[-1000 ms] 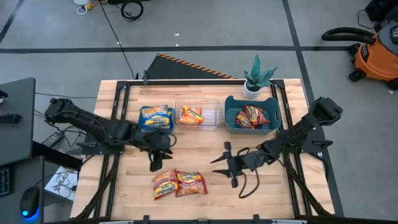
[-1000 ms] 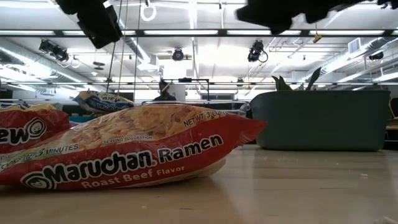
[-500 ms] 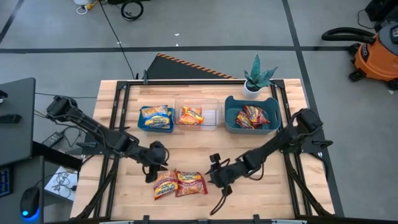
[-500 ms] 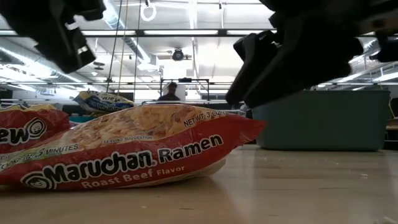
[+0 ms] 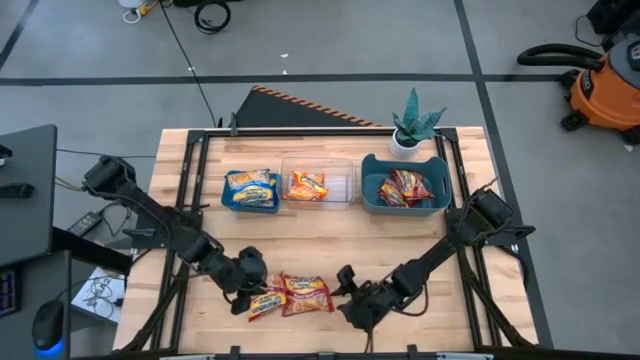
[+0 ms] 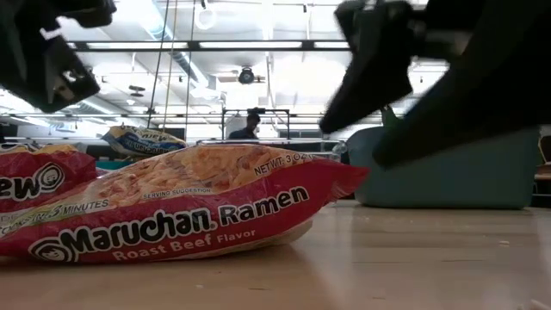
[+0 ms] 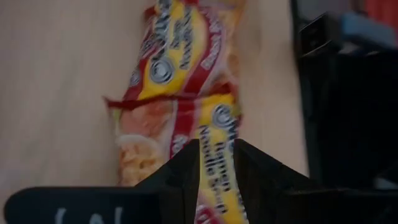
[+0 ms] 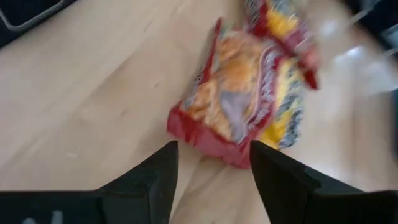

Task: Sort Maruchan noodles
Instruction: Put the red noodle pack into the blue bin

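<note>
The left pincer (image 5: 250,293) has its dark fingers (image 7: 186,180) narrowly parted above a crinkly orange-yellow ramen packet (image 5: 266,301) at the near middle of the wooden surface (image 5: 330,235). The right pincer (image 5: 352,300), spread wide and holding nothing, is just right of a red roast-beef packet (image 5: 308,293) reading "Maruchan Ramen, Roast Beef Flavor". Farther back, a blue-and-yellow packet (image 5: 251,187) fills a blue bin (image 5: 228,200), an orange packet (image 5: 308,184) a clear bin (image 5: 340,185), and red packets (image 5: 404,187) a teal bin (image 5: 440,185).
</note>
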